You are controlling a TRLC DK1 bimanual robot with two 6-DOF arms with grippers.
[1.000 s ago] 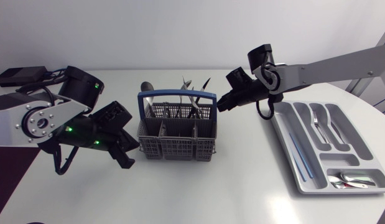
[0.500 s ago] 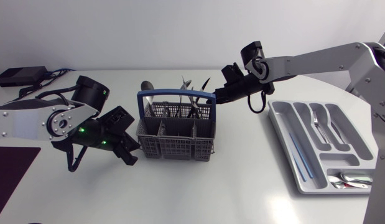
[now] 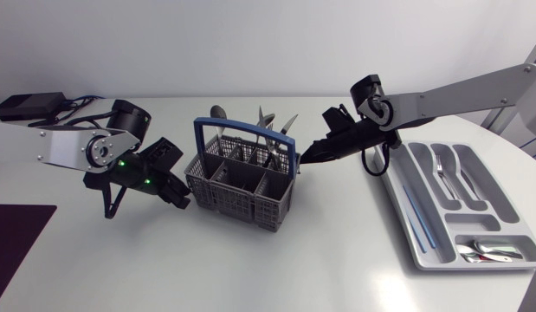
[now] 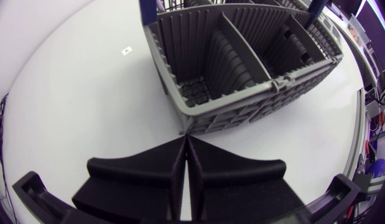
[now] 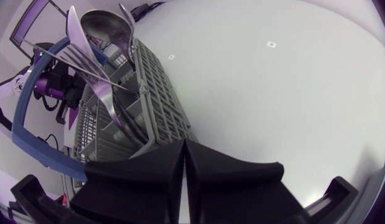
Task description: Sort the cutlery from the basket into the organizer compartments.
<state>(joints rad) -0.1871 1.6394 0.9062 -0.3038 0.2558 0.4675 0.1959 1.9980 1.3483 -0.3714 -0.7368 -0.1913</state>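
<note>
The grey cutlery basket (image 3: pixel 237 186) with a blue handle (image 3: pixel 243 130) stands mid-table, turned askew. A spoon (image 3: pixel 219 113) and forks (image 3: pixel 269 121) stick up from its far compartments. My left gripper (image 3: pixel 183 201) is shut and empty, tips against the basket's left corner (image 4: pixel 187 127). My right gripper (image 3: pixel 304 159) is shut and empty too, tips at the basket's right end. In the right wrist view the basket (image 5: pixel 158 93) lies just ahead of the gripper (image 5: pixel 183 144), with the spoon (image 5: pixel 108 25) above it. The grey organizer (image 3: pixel 406 221) at right holds forks (image 3: pixel 441 169) and spoons (image 3: pixel 488 251).
A black box (image 3: pixel 25 106) with cables lies at the back left. A dark mat (image 3: pixel 16 234) covers the front left corner. Bare white tabletop stretches between the basket and the organizer and along the front.
The basket has turned clockwise and shifted slightly. My left gripper moved up to its left corner; my right gripper came down to its right end. Both stayed shut.
</note>
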